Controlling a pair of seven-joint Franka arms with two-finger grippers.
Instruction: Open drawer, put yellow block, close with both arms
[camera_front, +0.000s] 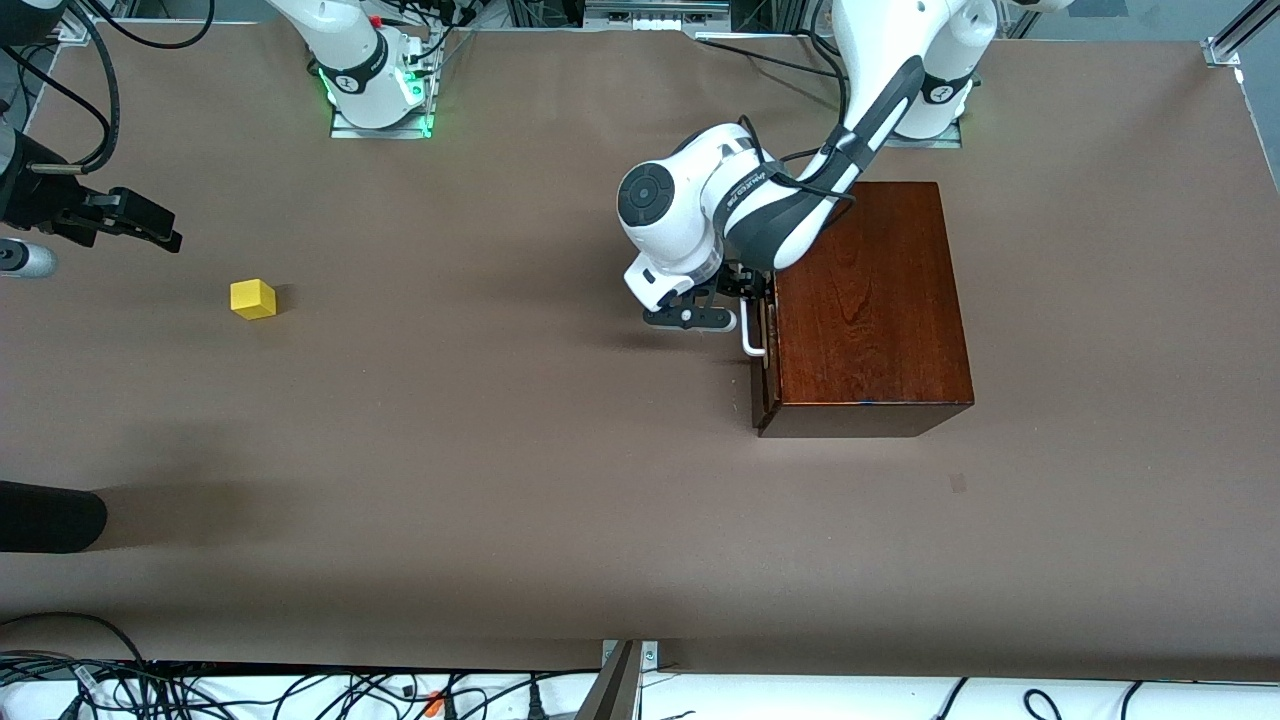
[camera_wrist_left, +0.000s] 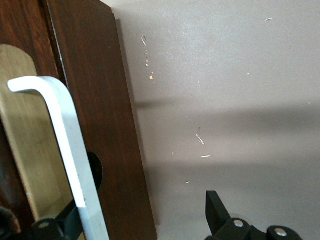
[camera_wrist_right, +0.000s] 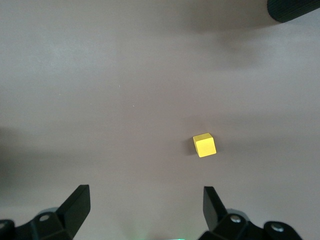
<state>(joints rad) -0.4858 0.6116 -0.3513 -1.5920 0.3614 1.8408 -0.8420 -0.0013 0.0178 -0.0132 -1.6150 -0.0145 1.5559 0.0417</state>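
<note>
Left gripper (camera_front: 745, 305): stood at the drawer (camera_front: 766, 350) front of the dark wooden box (camera_front: 868, 300), its fingers (camera_wrist_left: 217, 212) spread wide around the white handle (camera_front: 752, 335) without pinching it (the drawer looked nearly shut).

Right gripper (camera_wrist_right: 145, 207): hung over bare table (camera_front: 500, 450) at the right arm's end, fingers wide apart and holding nothing.

Yellow block (camera_front: 253, 298): sat on the table near the right gripper, well apart from the box, at about the same depth as the drawer handle.
</note>
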